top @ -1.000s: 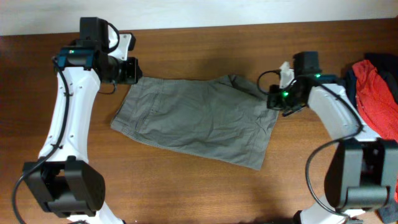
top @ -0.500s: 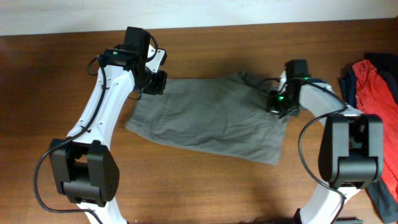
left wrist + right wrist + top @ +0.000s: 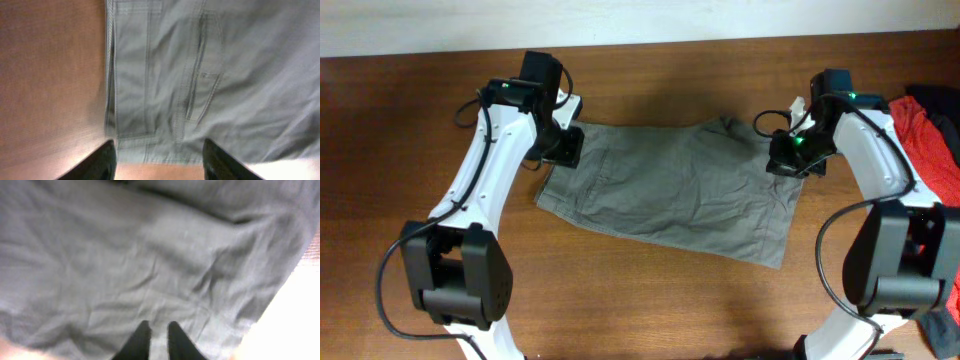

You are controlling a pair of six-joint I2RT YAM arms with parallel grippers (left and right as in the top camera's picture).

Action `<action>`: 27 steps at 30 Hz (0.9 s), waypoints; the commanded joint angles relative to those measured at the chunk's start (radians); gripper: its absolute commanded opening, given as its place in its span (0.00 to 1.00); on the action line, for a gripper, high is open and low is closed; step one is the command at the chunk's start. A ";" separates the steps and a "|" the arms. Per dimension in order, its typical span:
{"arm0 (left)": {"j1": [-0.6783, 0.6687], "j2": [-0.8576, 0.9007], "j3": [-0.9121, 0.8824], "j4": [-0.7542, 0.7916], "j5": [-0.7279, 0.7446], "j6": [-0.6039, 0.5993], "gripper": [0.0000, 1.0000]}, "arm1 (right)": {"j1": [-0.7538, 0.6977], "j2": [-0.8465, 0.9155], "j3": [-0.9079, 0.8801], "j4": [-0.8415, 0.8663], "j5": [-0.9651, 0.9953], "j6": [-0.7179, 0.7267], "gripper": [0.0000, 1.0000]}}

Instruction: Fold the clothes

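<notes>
Wrinkled grey-khaki shorts (image 3: 670,190) lie spread across the middle of the table (image 3: 410,120). The left gripper (image 3: 159,150) is spread wide over the waistband corner, while the right gripper (image 3: 157,332) is nearly pressed together, hovering empty above the opposite edge. If only one side is held, any pull risks dragging the cloth askew and bunching it instead of folding it cleanly.

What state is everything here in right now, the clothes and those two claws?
shorts: spread flat, wrinkled, not yet folded.
red cloth: crumpled at the far right.
navy cloth: crumpled, mostly hidden beside the red cloth.
left claw: open, straddling the shorts' edge.
right claw: nearly shut, hovering above the shorts.
</notes>
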 commanded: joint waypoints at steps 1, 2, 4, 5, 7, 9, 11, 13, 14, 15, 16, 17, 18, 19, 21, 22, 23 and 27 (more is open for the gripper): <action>0.011 0.047 -0.015 0.017 -0.055 -0.002 0.70 | 0.008 -0.023 0.001 -0.025 -0.031 -0.029 0.30; 0.016 0.061 -0.016 0.039 -0.055 -0.004 0.67 | 0.008 -0.023 -0.009 -0.025 -0.031 -0.028 0.31; 0.022 0.087 -0.017 0.061 -0.055 -0.004 0.52 | 0.018 -0.023 -0.027 -0.026 -0.032 -0.028 0.28; 0.023 0.101 -0.017 0.064 -0.054 -0.004 0.42 | 0.024 -0.023 -0.035 -0.029 -0.032 -0.028 0.26; 0.025 0.154 -0.017 0.053 -0.056 -0.004 0.10 | 0.054 -0.023 -0.063 -0.032 -0.031 -0.029 0.22; 0.028 0.198 -0.017 0.048 -0.058 -0.004 0.11 | 0.084 -0.023 -0.093 -0.024 -0.031 -0.029 0.22; 0.040 0.238 -0.017 0.054 -0.058 -0.010 0.27 | 0.114 -0.023 -0.116 -0.008 -0.031 -0.028 0.23; 0.065 0.246 -0.017 0.068 -0.053 -0.027 0.34 | 0.140 -0.023 -0.127 0.012 -0.031 -0.028 0.39; 0.086 0.246 -0.016 0.080 -0.048 -0.051 0.34 | 0.151 -0.023 -0.132 0.022 -0.030 -0.028 0.48; 0.101 0.245 -0.016 0.092 -0.018 -0.058 0.35 | 0.159 -0.023 -0.134 0.029 -0.029 -0.028 0.55; 0.120 0.245 -0.016 0.107 0.040 -0.058 0.36 | 0.166 -0.023 -0.137 0.042 -0.030 -0.028 0.58; 0.134 0.245 -0.016 0.117 0.079 -0.057 0.38 | 0.171 -0.023 -0.142 0.055 -0.030 -0.028 0.61; 0.157 0.245 -0.016 0.138 0.159 -0.040 0.44 | 0.177 -0.023 -0.154 0.076 -0.030 -0.028 0.63; 0.172 0.245 -0.016 0.154 0.233 -0.005 0.51 | 0.180 -0.023 -0.166 0.092 -0.030 -0.027 0.64; 0.192 0.248 -0.016 0.175 0.324 0.023 0.73 | 0.186 -0.017 -0.195 0.129 -0.026 -0.014 0.65; 0.196 0.251 -0.016 0.181 0.344 0.023 0.81 | 0.186 -0.013 -0.217 0.154 -0.019 0.005 0.66; 0.200 0.255 -0.016 0.184 0.355 0.024 0.87 | 0.186 -0.013 -0.232 0.172 -0.018 0.016 0.66; 0.203 0.311 -0.017 0.179 0.373 0.039 0.99 | 0.185 -0.012 -0.341 0.277 -0.005 0.087 0.66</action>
